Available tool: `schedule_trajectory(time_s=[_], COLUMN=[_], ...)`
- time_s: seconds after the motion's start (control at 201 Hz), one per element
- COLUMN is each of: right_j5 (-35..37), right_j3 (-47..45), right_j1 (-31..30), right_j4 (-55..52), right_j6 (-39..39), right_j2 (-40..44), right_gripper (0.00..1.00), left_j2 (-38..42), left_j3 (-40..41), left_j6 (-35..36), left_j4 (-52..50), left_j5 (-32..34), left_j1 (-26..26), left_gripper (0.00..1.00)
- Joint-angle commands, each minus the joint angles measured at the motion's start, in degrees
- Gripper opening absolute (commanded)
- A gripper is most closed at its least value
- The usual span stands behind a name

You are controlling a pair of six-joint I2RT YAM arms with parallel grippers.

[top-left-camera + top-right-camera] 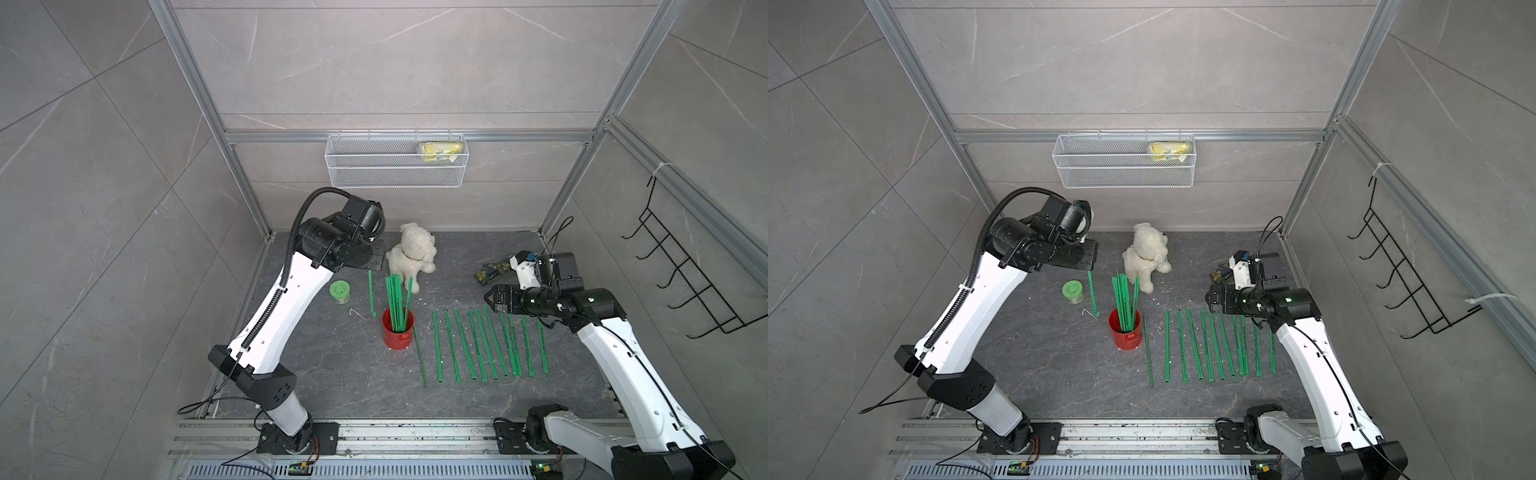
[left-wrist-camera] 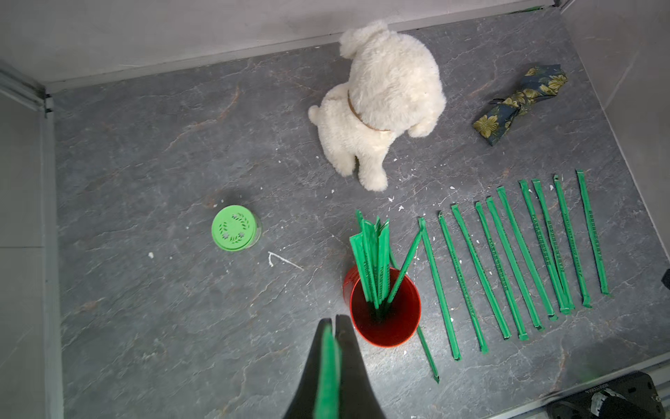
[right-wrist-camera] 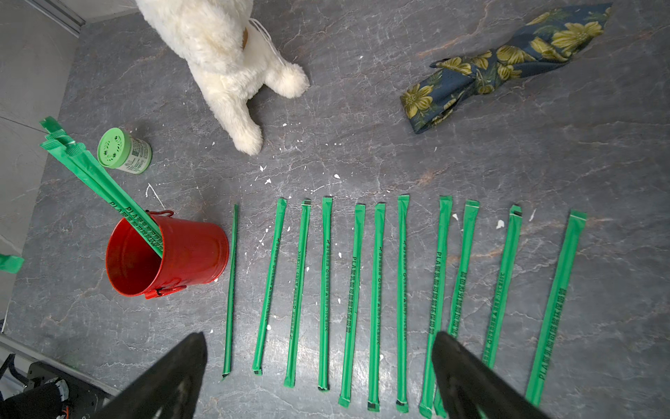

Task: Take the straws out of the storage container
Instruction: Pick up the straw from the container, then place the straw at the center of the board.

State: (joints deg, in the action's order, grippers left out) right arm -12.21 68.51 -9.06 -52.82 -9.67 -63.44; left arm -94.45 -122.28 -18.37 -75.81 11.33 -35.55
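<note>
The red storage container [image 1: 398,337] [image 1: 1126,337] [image 2: 398,326] [image 3: 195,254] stands mid-table with several green straws [image 1: 397,297] [image 1: 1124,297] [image 2: 373,254] [image 3: 98,181] upright in it. Several more straws [image 1: 478,345] [image 1: 1209,345] [image 2: 507,261] [image 3: 377,290] lie in a row to its right. My left gripper [image 2: 333,321] is shut on one straw [image 2: 328,373] that hangs upright just left of the can [image 1: 371,293] [image 1: 1092,293]; in both top views the wrist hides the jaws. My right gripper [image 3: 319,337] [image 1: 492,299] [image 1: 1211,299] hovers open above the row, holding nothing.
A white plush dog [image 1: 411,253] sits behind the can. A green-lidded jar [image 1: 340,291] stands to the left and a floral cloth [image 1: 494,269] lies back right. A white wire basket [image 1: 397,176] hangs on the back wall, and a black hook rack [image 1: 681,270] on the right wall.
</note>
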Motion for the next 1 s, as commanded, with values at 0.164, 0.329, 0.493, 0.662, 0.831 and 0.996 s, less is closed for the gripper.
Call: schedule_trajectory(time_s=[0.164,0.329,0.493,0.662,0.831,0.996], right_j5=[-0.1,0.6,1.0,1.2,1.1,1.1], right_j3=[-0.1,-0.5,-0.8,-1.5,-2.4,-2.9], right_j1=[-0.9,-1.0,-1.1,-1.1,-1.1,-1.1], right_j4=[0.1,-0.6,-0.9,-0.6,-0.2,0.1], right_j6=[-1.6,-1.3,-1.0,-0.8,-1.0,-1.1], right_j2=[0.6,1.0,1.2,1.1,1.0,1.0], right_gripper=[1.00,1.00,1.00,1.00,1.00,1.00], left_j2=[-1.0,-6.8,-12.8,-16.2,-18.0,-19.3], left_j3=[16.7,20.9,22.8,25.7,28.4,29.7], left_j6=[-0.5,0.0,-0.4,-0.9,-1.4,-1.4], left_j4=[-2.9,-0.9,1.6,4.3,6.9,8.6], left_j5=[-12.0,-16.9,-19.9,-20.8,-20.8,-21.6], left_j1=[8.5,10.1,10.1,10.1,10.1,10.2], left_gripper=[0.04,0.03,0.02,0.02,0.02,0.03])
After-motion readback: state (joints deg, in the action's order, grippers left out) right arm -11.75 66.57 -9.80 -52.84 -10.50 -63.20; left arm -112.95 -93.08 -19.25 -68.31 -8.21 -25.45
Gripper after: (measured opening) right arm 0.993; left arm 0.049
